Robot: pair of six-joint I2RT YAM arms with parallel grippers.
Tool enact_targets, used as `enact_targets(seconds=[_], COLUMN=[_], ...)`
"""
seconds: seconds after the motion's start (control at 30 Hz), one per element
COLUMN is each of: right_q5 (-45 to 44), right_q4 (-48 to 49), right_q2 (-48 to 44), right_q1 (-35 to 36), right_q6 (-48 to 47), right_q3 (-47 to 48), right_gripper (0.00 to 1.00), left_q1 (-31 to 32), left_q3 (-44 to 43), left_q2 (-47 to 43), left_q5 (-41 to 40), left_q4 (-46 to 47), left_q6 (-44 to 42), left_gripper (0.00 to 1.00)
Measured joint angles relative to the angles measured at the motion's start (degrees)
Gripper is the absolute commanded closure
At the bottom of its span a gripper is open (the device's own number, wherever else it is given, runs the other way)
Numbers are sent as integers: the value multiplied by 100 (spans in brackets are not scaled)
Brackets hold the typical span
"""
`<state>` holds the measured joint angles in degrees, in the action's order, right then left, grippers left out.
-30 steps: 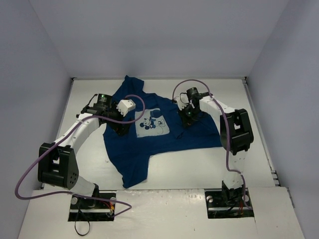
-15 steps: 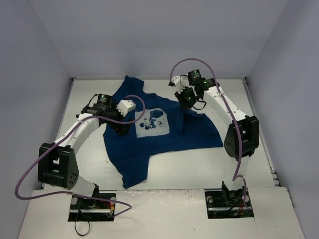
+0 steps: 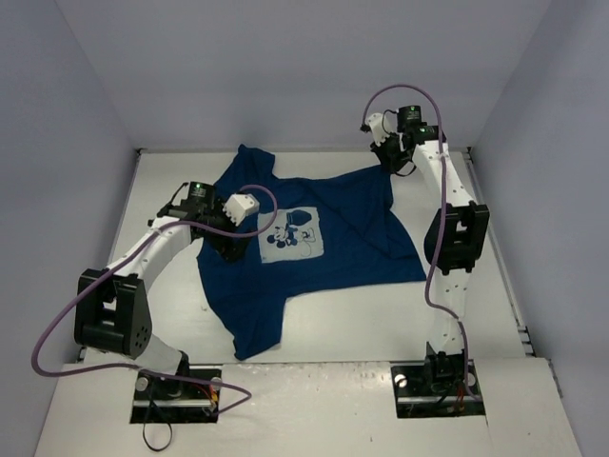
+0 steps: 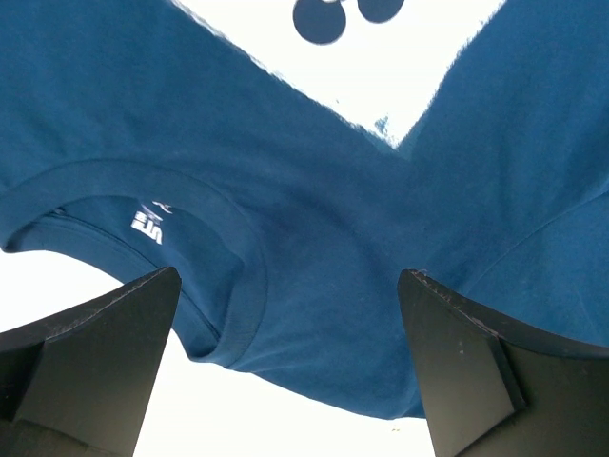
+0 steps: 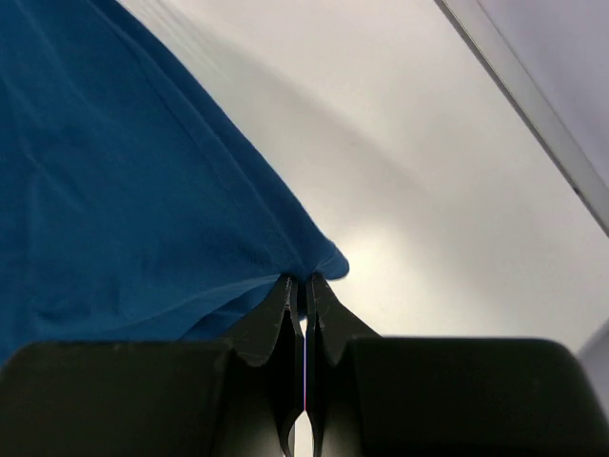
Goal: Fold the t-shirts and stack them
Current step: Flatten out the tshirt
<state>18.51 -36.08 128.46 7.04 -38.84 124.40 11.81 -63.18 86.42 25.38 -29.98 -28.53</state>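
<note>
one t-shirt [image 3: 333,257], right end effector [image 5: 304,281] tight on its corner, left end effector [image 4: 287,276] wide above it

Navy t-shirt [image 3: 333,252] spread print-up on the white table [image 3: 381,324], one corner lifted by the right arm.

The pale square print [image 3: 290,235] sits left of the shirt's middle. The left tool [image 3: 226,246] is low over the cloth just beside the print's left edge; its jaw spacing cannot be made out from above. The right tool [image 3: 387,162] is near the table's far right corner, with the shirt's far right corner drawn up to it and creases running back toward the print. A sleeve points to the far edge, and another flap reaches toward the near edge.
</note>
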Motion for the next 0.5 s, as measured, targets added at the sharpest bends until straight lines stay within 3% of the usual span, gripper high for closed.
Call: enact_targets(seconds=[0.2, 0.5], right_q5=[-60, -119], right_q4=[37, 396], right_q2=[753, 1272], right_q1=[-176, -304], right_q6=[-237, -394], right_q3=[831, 1348], right_gripper=[100, 100], left_q1=[0, 0], left_q3=[197, 299], left_q2=[21, 122], left_q5=[-28, -209], left_q4=[40, 192], left_q6=[0, 2], left_gripper=[4, 4])
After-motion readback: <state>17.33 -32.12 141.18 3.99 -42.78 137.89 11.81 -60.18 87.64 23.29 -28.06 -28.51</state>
